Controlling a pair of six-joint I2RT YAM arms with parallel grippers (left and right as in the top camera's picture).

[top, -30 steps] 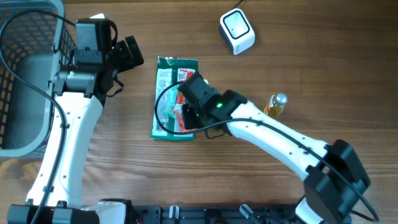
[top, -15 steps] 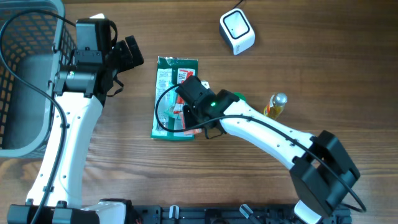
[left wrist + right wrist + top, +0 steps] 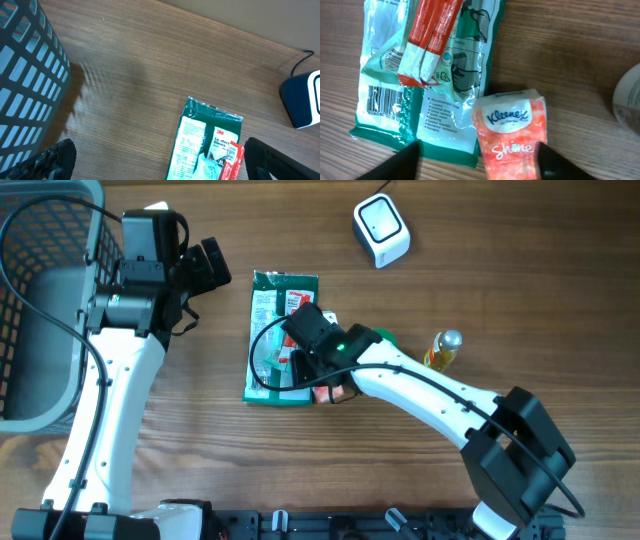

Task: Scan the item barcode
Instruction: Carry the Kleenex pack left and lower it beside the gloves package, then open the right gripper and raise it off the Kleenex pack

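While basket [image 3: 30, 75] flanks left gripper [image 3: 157, 150] — jaws apart | right gripper [image 3: 477, 150] apart — astride tissue pack [image 3: 512, 135] against glove packet [image 3: 445, 80]

A staged shop checkout on a wooden table [image 3: 520, 270]: a barcoded green glove packet [image 3: 272, 292], a grey plastic basket [image 3: 40, 395] to its left, and a white scanner [image 3: 381, 230] to its upper right.

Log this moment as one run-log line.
left gripper: open, near basket | right gripper: open, astride Kleenex pack | Kleenex pack: on table, at glove packet's edge | scanner: nothing presented
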